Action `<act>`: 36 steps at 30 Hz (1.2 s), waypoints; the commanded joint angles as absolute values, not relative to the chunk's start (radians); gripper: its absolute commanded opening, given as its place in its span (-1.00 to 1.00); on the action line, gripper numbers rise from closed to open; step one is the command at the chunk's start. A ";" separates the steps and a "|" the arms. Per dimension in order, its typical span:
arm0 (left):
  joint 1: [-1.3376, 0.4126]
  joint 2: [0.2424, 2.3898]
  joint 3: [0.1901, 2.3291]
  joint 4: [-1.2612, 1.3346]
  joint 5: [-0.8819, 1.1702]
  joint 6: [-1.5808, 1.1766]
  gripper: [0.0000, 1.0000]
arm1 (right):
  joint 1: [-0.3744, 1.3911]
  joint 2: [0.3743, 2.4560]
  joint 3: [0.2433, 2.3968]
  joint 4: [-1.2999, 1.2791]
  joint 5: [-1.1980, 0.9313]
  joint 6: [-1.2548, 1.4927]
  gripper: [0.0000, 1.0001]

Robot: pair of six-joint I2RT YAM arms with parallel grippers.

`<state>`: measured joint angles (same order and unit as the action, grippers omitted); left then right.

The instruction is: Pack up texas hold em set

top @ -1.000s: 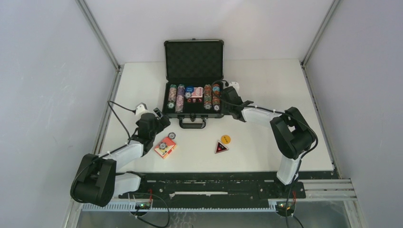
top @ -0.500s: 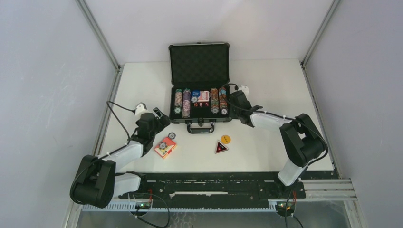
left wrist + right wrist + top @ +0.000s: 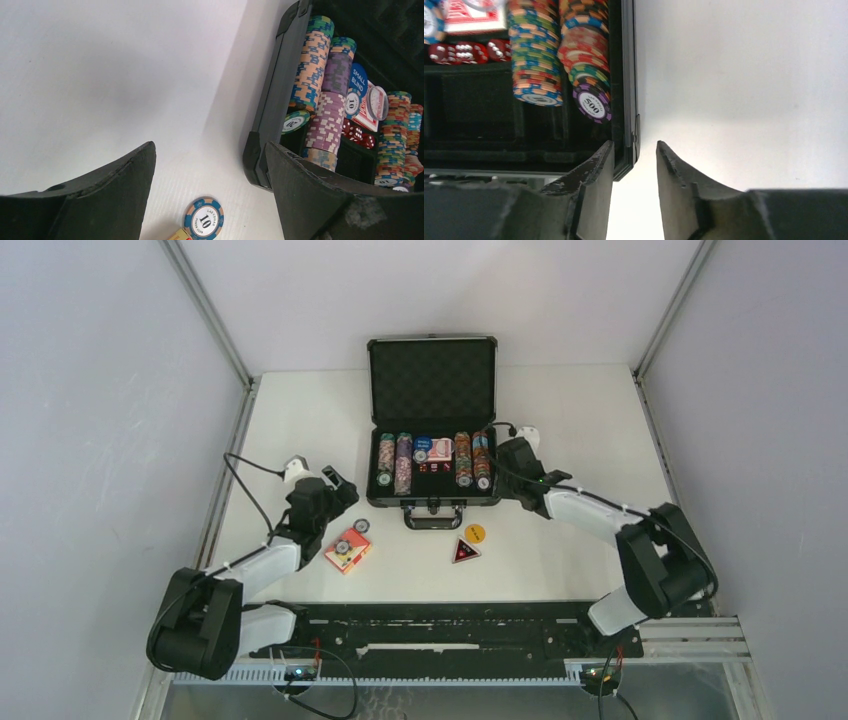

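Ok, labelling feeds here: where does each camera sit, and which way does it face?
Top external: above, behind the bases, looking down on the table; left arm and right arm show.
Left wrist: faces the case at its left wall, between its own fingers.
Right wrist: faces the case's right front corner between its own fingers.
Both wrist views share the red dice.

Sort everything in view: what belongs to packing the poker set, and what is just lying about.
Belongs to the job: case, chips and dice inside it, loose chip, red card box, yellow disc, triangular marker.

Just there: table, black rail along its near edge.
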<state>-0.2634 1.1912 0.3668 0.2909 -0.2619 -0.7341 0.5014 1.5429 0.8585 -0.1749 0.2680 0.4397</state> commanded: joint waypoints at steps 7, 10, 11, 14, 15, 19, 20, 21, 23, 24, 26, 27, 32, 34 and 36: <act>-0.268 1.134 0.373 0.301 -0.279 -0.741 0.69 | 0.680 1.405 0.948 -0.246 0.339 0.355 0.17; -0.269 1.121 0.369 0.301 -0.273 -0.744 0.69 | 0.757 1.434 0.944 -0.282 0.336 0.340 0.24; -0.268 1.116 0.365 0.301 -0.270 -0.745 0.69 | 0.786 1.444 0.939 -0.291 0.336 0.329 0.25; -0.270 1.109 0.357 0.314 -0.261 -0.747 0.68 | 0.851 1.472 0.910 -0.300 0.298 0.291 0.26; -0.271 1.111 0.355 0.323 -0.257 -0.747 0.68 | 0.862 1.478 0.902 -0.304 0.282 0.288 0.27; -0.276 1.133 0.350 0.349 -0.257 -0.744 0.68 | 0.887 1.482 0.840 -0.274 0.221 0.279 0.36; -0.276 1.138 0.350 0.350 -0.258 -0.744 0.68 | 0.890 1.483 0.829 -0.265 0.205 0.274 0.39; -0.276 1.143 0.351 0.350 -0.261 -0.744 0.68 | 0.892 1.487 0.822 -0.261 0.192 0.269 0.42; -0.279 1.153 0.353 0.351 -0.263 -0.746 0.68 | 0.904 1.497 0.819 -0.263 0.182 0.262 0.52; -0.279 1.156 0.353 0.352 -0.264 -0.746 0.68 | 0.911 1.499 0.819 -0.263 0.181 0.255 0.60; -0.281 1.165 0.357 0.354 -0.264 -0.746 0.68 | 0.924 1.502 0.819 -0.263 0.183 0.247 0.64; -0.282 1.170 0.358 0.355 -0.263 -0.745 0.67 | 0.927 1.503 0.819 -0.266 0.183 0.244 0.64; -0.283 1.177 0.360 0.356 -0.264 -0.744 0.67 | 0.943 1.510 0.815 -0.290 0.173 0.234 0.63; -0.284 1.177 0.362 0.356 -0.264 -0.744 0.67 | 0.958 1.515 0.809 -0.298 0.173 0.237 0.63; -0.284 1.177 0.362 0.356 -0.262 -0.744 0.67 | 0.974 1.521 0.805 -0.300 0.178 0.245 0.63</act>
